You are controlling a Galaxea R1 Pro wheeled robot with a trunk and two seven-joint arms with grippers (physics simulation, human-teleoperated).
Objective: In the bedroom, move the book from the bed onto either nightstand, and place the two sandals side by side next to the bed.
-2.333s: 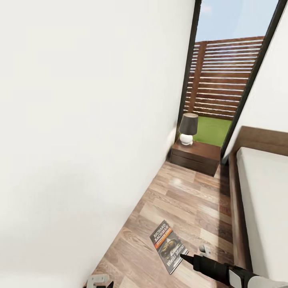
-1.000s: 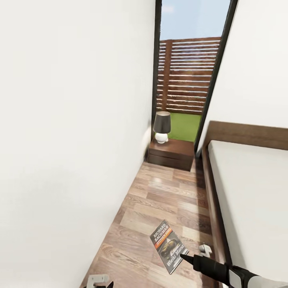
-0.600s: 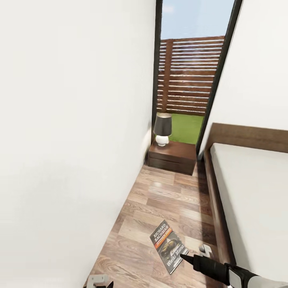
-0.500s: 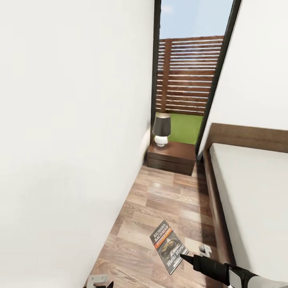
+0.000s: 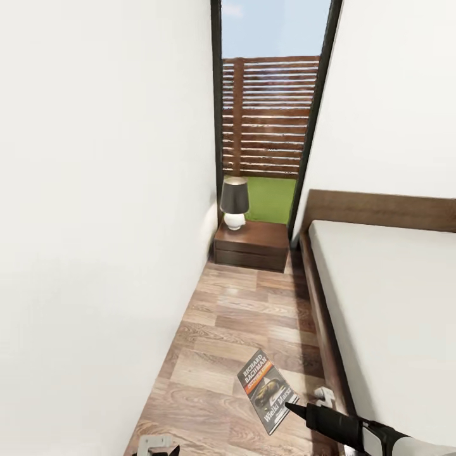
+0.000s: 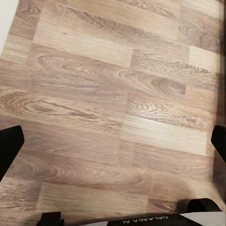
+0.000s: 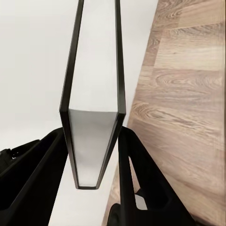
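One book (image 5: 268,390) is held at its lower edge by the right gripper (image 7: 94,155), and in the right wrist view the jaws are seen closed on either side of the pale page block, gripping it across its thickness. The book is thus carried low over the plank floor (image 5: 240,316), in the aisle between the white wall and the bed (image 5: 386,304). It is judged to be fairly thick and hard-covered, stiff enough near the spine but likely to fan open if pinched at a loose corner, and the glossy cover is probably slippery; a hold close to the spine is best. The left gripper (image 6: 113,141) is seen with its jaws spread wide over bare floor, with nothing between them. Farther off, the nightstand (image 5: 251,244) is set against the wall at the head of the bed, with a lamp (image 5: 234,202) on part of its top.
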